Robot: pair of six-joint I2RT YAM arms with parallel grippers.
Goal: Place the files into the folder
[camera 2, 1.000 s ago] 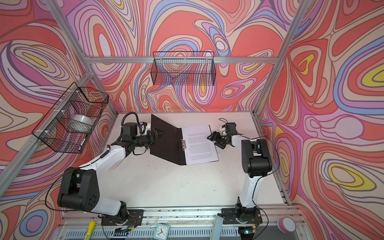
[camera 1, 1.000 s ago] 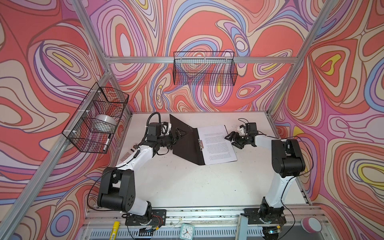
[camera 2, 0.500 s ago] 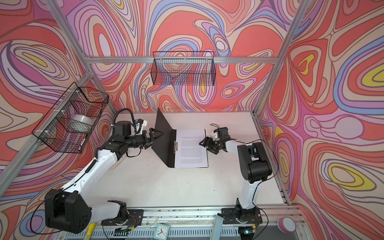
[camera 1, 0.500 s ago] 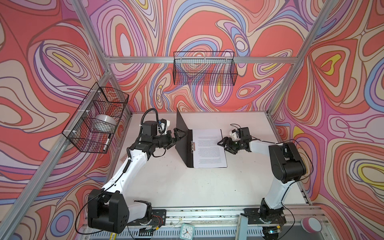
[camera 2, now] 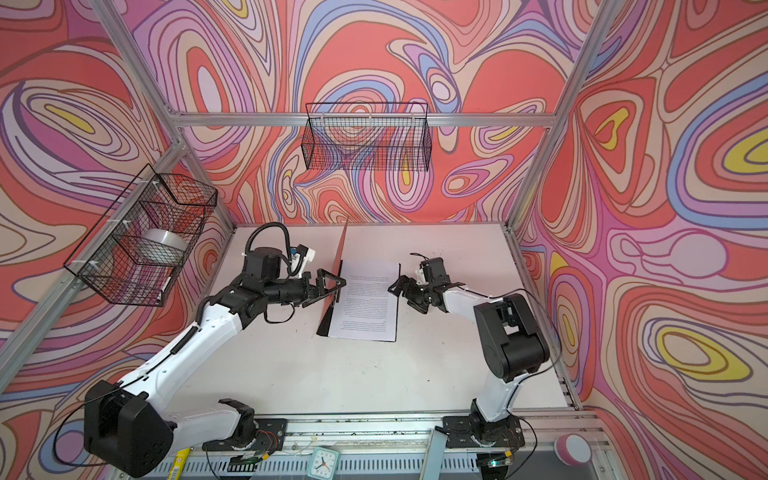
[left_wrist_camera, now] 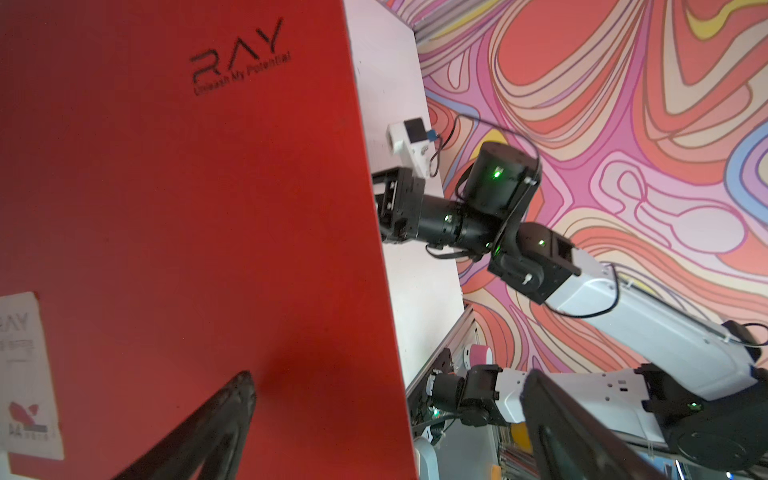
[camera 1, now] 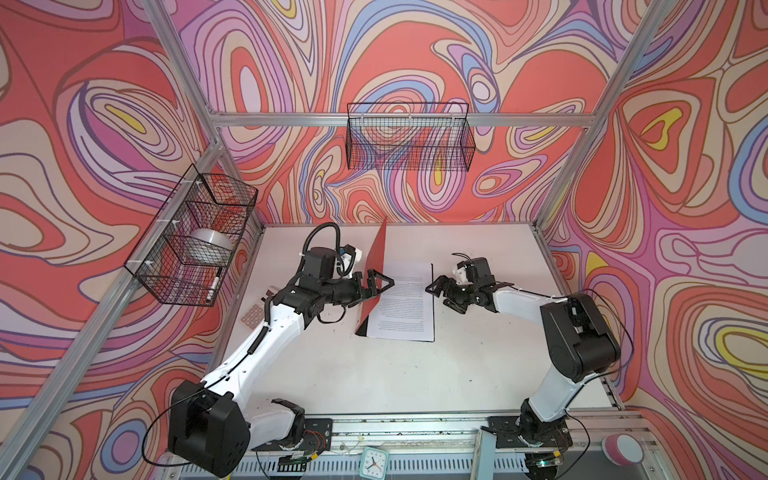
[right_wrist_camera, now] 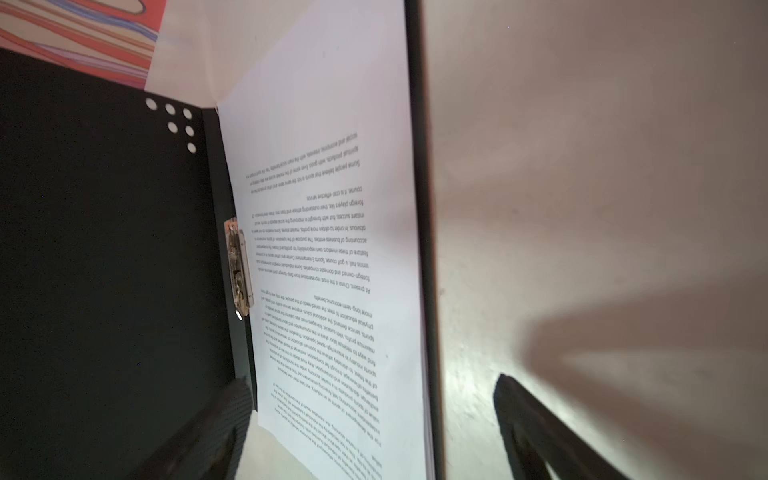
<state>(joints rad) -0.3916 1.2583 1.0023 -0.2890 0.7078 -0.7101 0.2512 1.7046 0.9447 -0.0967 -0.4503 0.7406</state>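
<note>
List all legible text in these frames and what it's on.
"RAY": thin red folder cover, black mark.
"Unleash My Potential": right under that mark, slightly blurred.
"RAY": white label on the same cover; other lines blurred.
White printed paper sheets: paragraphs too small to read.
Beige calculator keys: too small.

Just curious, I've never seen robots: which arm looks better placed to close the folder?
Left, I'd say. The left jaws, open, are at the red outside of the folder, whose cover stands nearly upright; a push should tip it onto the files. The right jaws sit at the sheets' right edge.
</note>
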